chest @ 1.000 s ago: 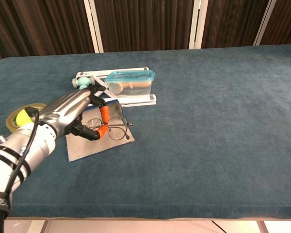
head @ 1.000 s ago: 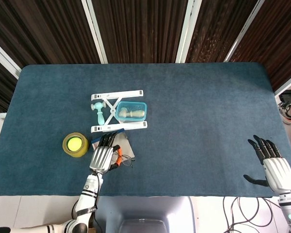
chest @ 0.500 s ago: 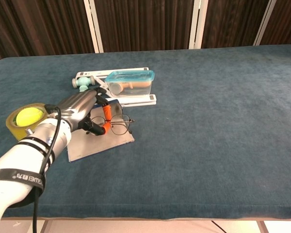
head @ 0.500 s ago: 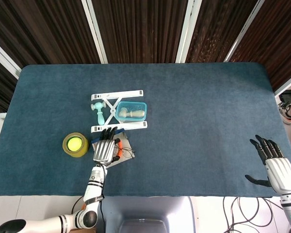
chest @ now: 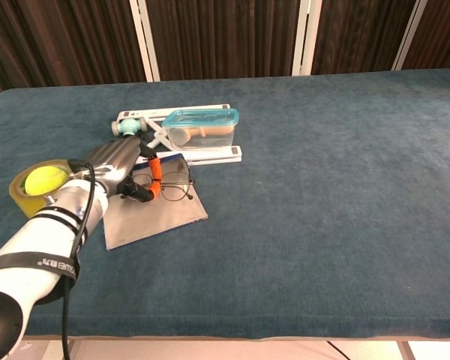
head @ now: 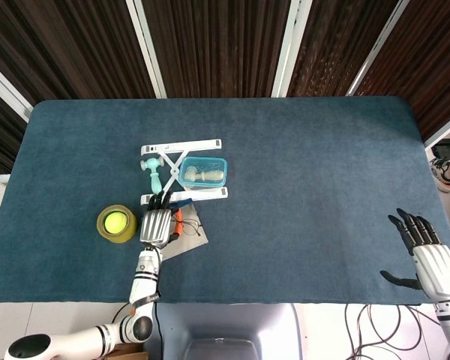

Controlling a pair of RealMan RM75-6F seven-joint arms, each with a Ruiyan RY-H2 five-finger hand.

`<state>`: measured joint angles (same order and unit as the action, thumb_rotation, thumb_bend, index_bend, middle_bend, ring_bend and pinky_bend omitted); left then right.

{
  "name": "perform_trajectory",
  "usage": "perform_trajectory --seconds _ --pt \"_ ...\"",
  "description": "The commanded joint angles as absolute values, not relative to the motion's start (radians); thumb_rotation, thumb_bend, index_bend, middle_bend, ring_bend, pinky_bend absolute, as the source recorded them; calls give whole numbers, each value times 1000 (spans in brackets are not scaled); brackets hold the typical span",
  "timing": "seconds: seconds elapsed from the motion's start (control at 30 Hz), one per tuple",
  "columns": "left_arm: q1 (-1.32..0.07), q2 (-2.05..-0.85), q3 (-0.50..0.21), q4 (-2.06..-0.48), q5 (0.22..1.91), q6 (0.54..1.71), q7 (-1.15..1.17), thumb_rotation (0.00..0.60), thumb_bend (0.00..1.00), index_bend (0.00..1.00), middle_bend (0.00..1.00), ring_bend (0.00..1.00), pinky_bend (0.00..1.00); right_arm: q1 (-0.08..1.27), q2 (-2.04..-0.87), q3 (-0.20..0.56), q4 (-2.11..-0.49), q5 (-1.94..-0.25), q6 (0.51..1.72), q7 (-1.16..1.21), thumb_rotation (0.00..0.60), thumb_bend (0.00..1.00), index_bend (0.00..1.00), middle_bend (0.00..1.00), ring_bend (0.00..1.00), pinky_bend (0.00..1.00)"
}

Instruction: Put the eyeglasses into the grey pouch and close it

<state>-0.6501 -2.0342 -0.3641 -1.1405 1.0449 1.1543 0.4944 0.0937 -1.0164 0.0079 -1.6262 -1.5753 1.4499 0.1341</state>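
The eyeglasses [chest: 169, 184] have thin dark round rims and thin temples; my left hand [chest: 118, 166] holds them between its orange fingertips, just over the grey pouch [chest: 156, 220]. The pouch lies flat on the table, partly under the hand. In the head view the left hand [head: 158, 222] covers most of the pouch [head: 181, 244], and the eyeglasses [head: 189, 227] stick out to its right. My right hand [head: 432, 264] hovers open at the table's near right edge, far from both.
Behind the pouch stand a white folding stand [chest: 181, 136], a clear blue-lidded box [chest: 202, 127] and a teal mallet-shaped tool [chest: 126, 128]. A yellow tape roll holding a green ball [chest: 36, 184] sits to the left of my hand.
My left hand has carried the eyeglasses back and to the left, from the pouch's right edge toward its far end. The right hand has hardly moved.
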Motion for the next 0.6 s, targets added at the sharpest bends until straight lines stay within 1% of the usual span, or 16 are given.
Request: perform_trajectory --seconds 0.03,0.2,0.4,0.6 --pt "-658 -2040 -368 -1116 1044 1160 480 600 431 564 82 11 87 94 -1017 8 -1625 -1576 1449 134 600 171 0 0 0 54" --pt "-659 -2038 -357 -1103 1045 1163 482 600 441 576 92 68 103 94 -1018 8 -1626 -1577 1448 130 600 172 0 0 0 54" --pt "-654 -2034 -346 -1109 1039 1171 491 600 444 624 131 65 105 93 -1018 9 -1626 -1578 1451 130 600 173 0 0 0 54" --pt "-651 -2023 -342 -1141 1025 1182 524 600 472 640 153 71 105 94 -1017 7 -1626 -1582 1449 132 600 172 0 0 0 54"
